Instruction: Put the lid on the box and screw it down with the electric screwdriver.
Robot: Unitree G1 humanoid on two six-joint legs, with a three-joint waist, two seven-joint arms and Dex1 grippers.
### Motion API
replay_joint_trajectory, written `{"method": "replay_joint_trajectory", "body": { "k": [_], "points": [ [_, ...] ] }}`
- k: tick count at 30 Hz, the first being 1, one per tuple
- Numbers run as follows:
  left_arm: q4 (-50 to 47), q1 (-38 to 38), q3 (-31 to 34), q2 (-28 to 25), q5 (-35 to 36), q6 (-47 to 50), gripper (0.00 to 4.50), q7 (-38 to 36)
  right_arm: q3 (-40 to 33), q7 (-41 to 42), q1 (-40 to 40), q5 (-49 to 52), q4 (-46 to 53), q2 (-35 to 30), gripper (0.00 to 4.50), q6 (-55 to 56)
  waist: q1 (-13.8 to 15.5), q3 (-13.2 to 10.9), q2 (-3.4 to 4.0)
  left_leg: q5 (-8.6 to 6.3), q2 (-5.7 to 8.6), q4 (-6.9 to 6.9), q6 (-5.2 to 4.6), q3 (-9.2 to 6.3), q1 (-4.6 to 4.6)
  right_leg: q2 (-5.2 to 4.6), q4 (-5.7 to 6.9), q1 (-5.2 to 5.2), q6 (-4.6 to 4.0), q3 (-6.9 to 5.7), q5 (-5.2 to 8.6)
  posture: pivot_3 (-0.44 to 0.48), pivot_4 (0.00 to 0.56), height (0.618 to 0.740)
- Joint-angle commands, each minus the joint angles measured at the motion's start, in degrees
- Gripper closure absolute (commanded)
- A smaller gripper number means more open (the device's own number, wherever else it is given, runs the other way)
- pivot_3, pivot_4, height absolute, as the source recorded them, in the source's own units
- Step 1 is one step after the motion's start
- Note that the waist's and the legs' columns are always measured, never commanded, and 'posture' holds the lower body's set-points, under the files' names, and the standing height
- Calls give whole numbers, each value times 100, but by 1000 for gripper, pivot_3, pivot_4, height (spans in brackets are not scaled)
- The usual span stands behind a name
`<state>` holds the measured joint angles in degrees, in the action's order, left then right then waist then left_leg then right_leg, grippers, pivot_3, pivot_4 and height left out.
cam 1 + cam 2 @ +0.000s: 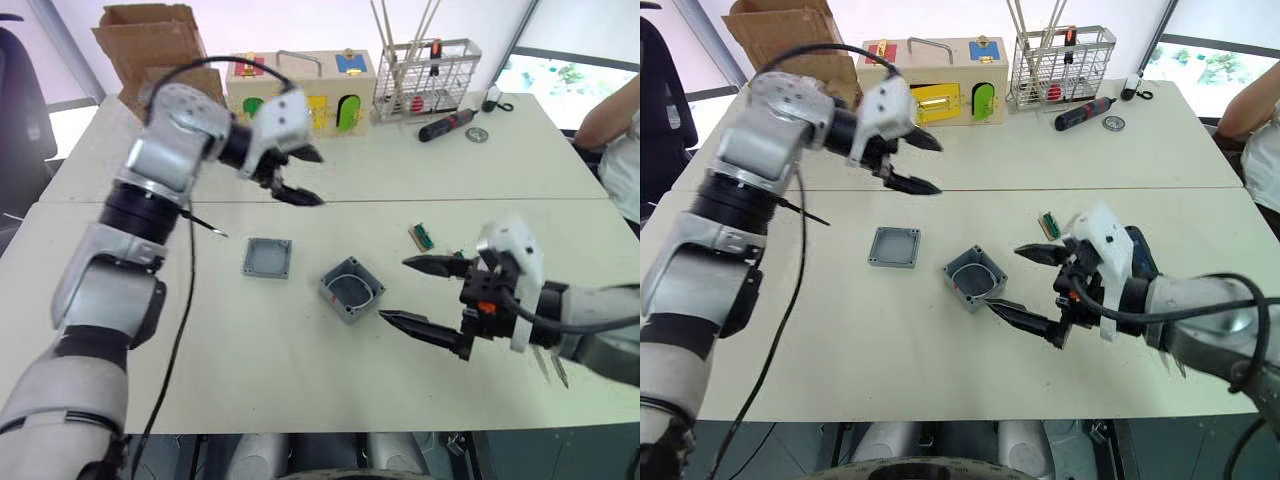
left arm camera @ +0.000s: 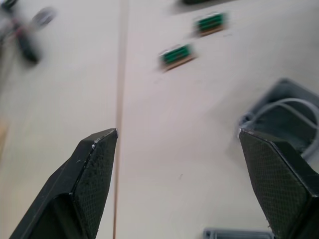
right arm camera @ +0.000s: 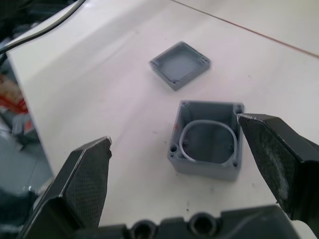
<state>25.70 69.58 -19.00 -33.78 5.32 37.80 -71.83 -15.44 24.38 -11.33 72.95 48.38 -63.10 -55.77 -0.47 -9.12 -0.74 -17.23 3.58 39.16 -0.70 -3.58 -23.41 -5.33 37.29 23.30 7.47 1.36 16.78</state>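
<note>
The grey box (image 1: pixel 351 289) stands open-topped mid-table, a white wire (image 3: pixel 205 124) curled inside it. The square grey lid (image 1: pixel 267 257) lies flat beside it, to its left, apart from it. My right gripper (image 1: pixel 395 290) is open just right of the box, its fingers pointing at it without touching. My left gripper (image 1: pixel 318 178) hovers open and empty above the table seam, beyond the lid. A dark blue shape (image 1: pixel 1143 252) shows behind my right gripper's housing; I cannot tell whether it is the electric screwdriver.
A small green connector (image 1: pixel 421 237) lies right of the box. At the back are a red-and-black screwdriver (image 1: pixel 447 125), a wire basket (image 1: pixel 428 75), a wooden box with coloured doors (image 1: pixel 300 90) and a cardboard box (image 1: pixel 155 45). A person's arm (image 1: pixel 610 115) reaches in at the far right.
</note>
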Motion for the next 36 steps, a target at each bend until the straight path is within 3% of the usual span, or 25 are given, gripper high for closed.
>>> {"method": "replay_joint_trajectory", "body": {
  "k": [1,8,18,26,29,34,35,36],
  "points": [
    [-681,-124,575,24,-196,2670,550,1320,511,642,-500,-496,-218,-149,0,173,-24,-1,-1,0,1,1,0,0,0,0,2,0,0,0,0,0,150,737],
    [-1849,-900,1410,488,-127,5392,550,2916,1493,1206,-1197,-1519,-798,253,0,416,-13,-1,-2,21,2,0,37,0,-5,-6,5,8,0,1,0,0,150,737],
    [-2133,-1603,1413,389,822,5470,550,3887,1600,1157,-1184,-1827,-724,799,0,311,53,-1,-1,32,18,-5,61,2,-7,-31,17,23,0,5,0,0,150,737],
    [-1628,-1745,1225,613,933,5470,550,4467,1344,769,-981,-1713,-495,974,0,158,138,2,2,35,36,-4,66,-2,-6,-44,17,19,-1,7,0,0,150,737],
    [-1549,-1756,1108,669,988,5394,1398,4452,1260,637,-940,-1663,-405,999,0,90,137,3,4,38,46,-4,70,-3,-4,-52,19,17,0,7,0,0,150,737],
    [-1503,-1757,1012,773,1052,5343,3836,4447,1140,514,-887,-1575,-352,1001,0,16,147,4,5,38,53,-3,70,-7,-3,-56,20,13,0,6,0,0,150,737],
    [-1526,-1769,1017,788,1068,5364,4253,4450,1110,498,-875,-1546,-350,996,0,6,144,4,5,38,53,-3,70,-7,-3,-56,20,12,-1,6,0,0,150,737],
    [-1550,-1784,1031,802,1088,5391,4392,4456,1083,485,-862,-1524,-350,994,0,-3,144,6,8,38,53,-3,70,-7,-2,-56,20,12,-1,6,0,0,150,737]
  ]
}}
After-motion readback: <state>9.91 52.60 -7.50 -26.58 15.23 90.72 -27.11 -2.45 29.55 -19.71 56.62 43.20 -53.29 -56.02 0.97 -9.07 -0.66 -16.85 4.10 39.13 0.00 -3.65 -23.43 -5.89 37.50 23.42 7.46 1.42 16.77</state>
